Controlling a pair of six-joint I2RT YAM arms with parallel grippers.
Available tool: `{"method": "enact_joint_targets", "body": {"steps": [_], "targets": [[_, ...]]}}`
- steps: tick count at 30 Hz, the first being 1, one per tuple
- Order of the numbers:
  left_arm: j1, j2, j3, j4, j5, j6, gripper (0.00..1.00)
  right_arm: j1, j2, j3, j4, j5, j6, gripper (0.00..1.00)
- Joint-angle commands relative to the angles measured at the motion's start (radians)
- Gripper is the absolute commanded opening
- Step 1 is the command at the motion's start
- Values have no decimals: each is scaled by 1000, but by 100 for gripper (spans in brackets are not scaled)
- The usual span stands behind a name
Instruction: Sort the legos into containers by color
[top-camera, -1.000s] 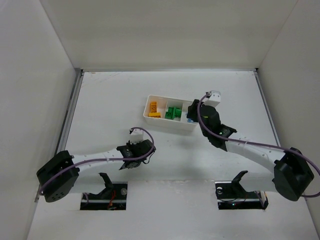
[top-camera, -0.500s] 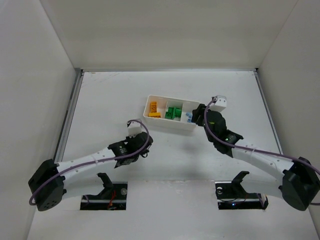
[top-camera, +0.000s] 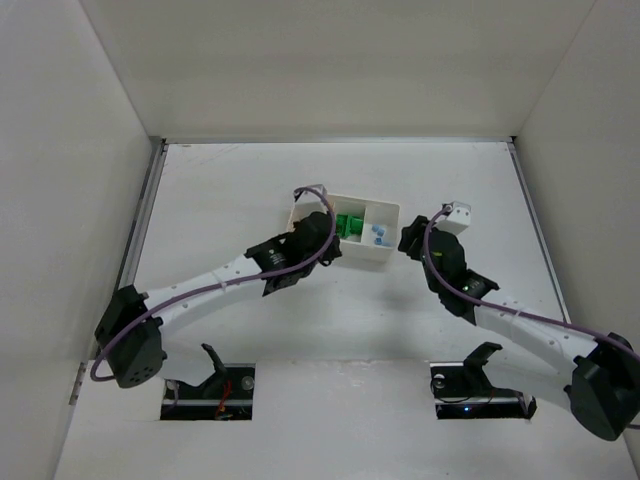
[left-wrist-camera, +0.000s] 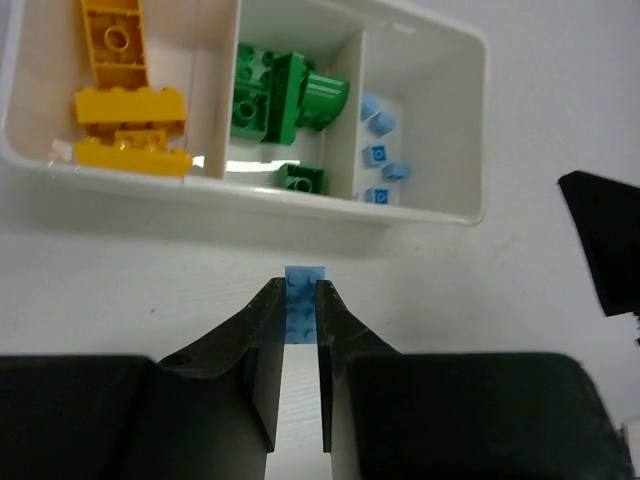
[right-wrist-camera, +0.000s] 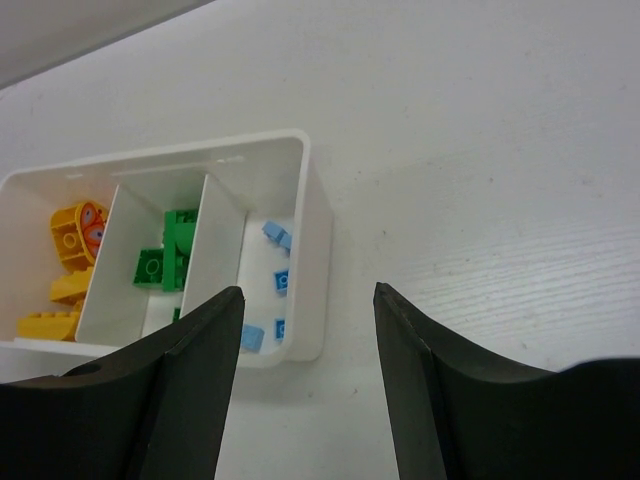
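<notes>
The left hand (left-wrist-camera: 298, 292) clamps a tiny light-blue brick (left-wrist-camera: 305, 277) at 6 o'clock of the white three-compartment tray (left-wrist-camera: 430, 215) in its wrist view, while the right hand (right-wrist-camera: 307, 293), fingers apart, hovers off the tray's 3 o'clock end.

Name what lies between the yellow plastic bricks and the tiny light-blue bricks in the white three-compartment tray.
Bright green plastic bricks, in the middle compartment, shown clearest in the left wrist view.

Right gripper (right-wrist-camera: 308, 292) hovering, fingers partly open, beside white tray (right-wrist-camera: 318, 262). Light-blue bricks (right-wrist-camera: 283, 280) lying in end compartment nearest gripper, green bricks (right-wrist-camera: 170, 252) in middle, yellow-orange bricks (right-wrist-camera: 70, 236) in far end. Tray sitting on white table (right-wrist-camera: 480, 150).
</notes>
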Motion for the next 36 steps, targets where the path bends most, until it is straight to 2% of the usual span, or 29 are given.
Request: {"method": "enact_joint_targets", "body": {"steps": [1, 7, 13, 15, 18, 19, 23, 29, 30, 31, 36], "targets": [[10, 72, 140, 80, 28, 73, 11, -20, -25, -7, 18, 2, 26, 61], [22, 317, 365, 106, 74, 127, 12, -40, -76, -35, 15, 2, 44, 61], [33, 517, 519, 109, 98, 136, 13, -49, -125, -53, 10, 2, 55, 60], [35, 560, 557, 110, 105, 138, 17, -52, -130, -55, 10, 2, 59, 60], [41, 582, 584, 110, 118, 141, 32, -52, -127, -55, 6, 0, 59, 60], [44, 571, 581, 112, 115, 144, 39, -51, -125, -55, 6, 0, 61, 60], [62, 482, 506, 132, 94, 161, 58, -49, -124, -53, 6, 0, 61, 60], [133, 226, 225, 167, 37, 159, 76, -57, -130, -61, 6, 2, 70, 60], [150, 171, 167, 169, 26, 154, 91, -60, -128, -61, 6, 2, 73, 60], [165, 114, 112, 169, 14, 153, 100, -62, -125, -64, 9, 2, 75, 60], [254, -212, -172, 118, -64, 90, 100, -68, -114, -67, 15, 5, 76, 59]]}}
